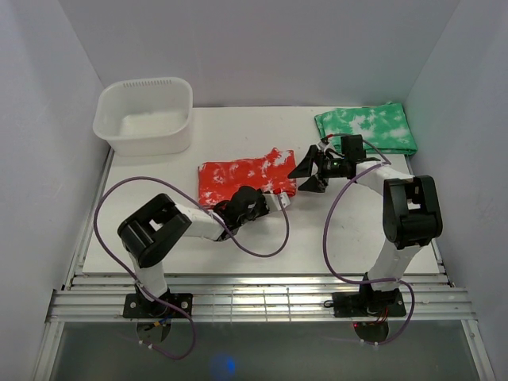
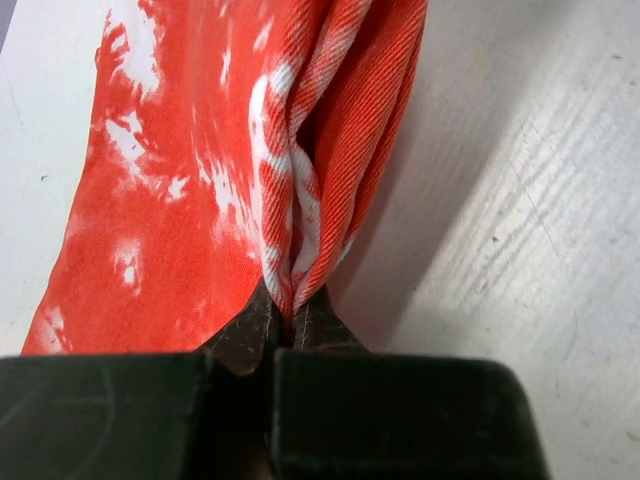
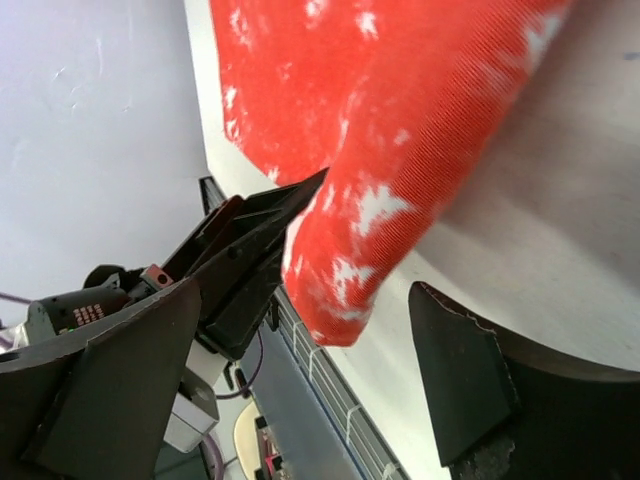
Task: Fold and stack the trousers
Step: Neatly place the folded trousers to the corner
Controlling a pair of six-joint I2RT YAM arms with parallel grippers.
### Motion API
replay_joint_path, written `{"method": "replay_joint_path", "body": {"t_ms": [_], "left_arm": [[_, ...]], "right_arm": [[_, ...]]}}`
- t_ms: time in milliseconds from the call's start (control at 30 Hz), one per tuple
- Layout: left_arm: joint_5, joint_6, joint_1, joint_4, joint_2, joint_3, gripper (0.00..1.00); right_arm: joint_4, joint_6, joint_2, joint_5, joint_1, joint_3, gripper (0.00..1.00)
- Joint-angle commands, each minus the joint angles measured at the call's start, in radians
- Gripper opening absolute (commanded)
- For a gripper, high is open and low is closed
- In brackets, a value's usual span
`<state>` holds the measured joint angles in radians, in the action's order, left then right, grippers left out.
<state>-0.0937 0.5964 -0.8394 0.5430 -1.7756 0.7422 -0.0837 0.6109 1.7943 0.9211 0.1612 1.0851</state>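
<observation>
Claws: the left claw (image 2: 290, 322) is pressed together on an edge of the trousers (image 2: 190, 150), with several folded layers of cloth bunched between its fingers. In the overhead view it sits at the near right corner of the garment, on the near half of the tabletop (image 1: 349, 238). The right claw (image 1: 306, 176) is spread wide, holds nothing, and is just beside the right end of the trousers, pointing left at them. Its wrist view shows the pinched corner between its two fingers (image 3: 470, 370); contact cannot be told.

Trousers: red-orange with white blotches, folded into a flat oblong at mid-tabletop, long side running left to right.

Green cloth (image 1: 369, 128): white-blotched and folded, at the far right of the tabletop, apart from the trousers.

White tub (image 1: 144, 115): rounded-rectangular and open-topped, at the far left corner.
</observation>
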Motion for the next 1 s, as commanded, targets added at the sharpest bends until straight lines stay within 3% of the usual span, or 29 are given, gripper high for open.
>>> {"method": "replay_joint_path", "body": {"t_ms": [0,267,400,633,967], "left_arm": [[-0.029,-0.053,0.005,0.011,-0.018,0.062,0.0],[-0.051,-0.131,0.002,0.003,-0.051,0.147,0.0],[-0.057,-0.164,-0.01,-0.011,-0.061,0.175,0.0],[-0.054,-0.198,-0.021,-0.031,-0.084,0.209,0.0],[-0.057,-0.208,-0.021,-0.028,-0.074,0.175,0.0]], "right_arm": [[-0.091,-0.045,-0.01,-0.065,-0.015,0.006,0.9],[0.14,0.145,0.079,0.009,-0.006,-0.079,0.9],[0.394,0.303,0.137,0.033,0.009,-0.097,0.9],[0.692,0.504,0.224,0.005,0.081,-0.056,0.9],[0.737,0.535,0.195,0.025,0.066,-0.073,0.9]]}}
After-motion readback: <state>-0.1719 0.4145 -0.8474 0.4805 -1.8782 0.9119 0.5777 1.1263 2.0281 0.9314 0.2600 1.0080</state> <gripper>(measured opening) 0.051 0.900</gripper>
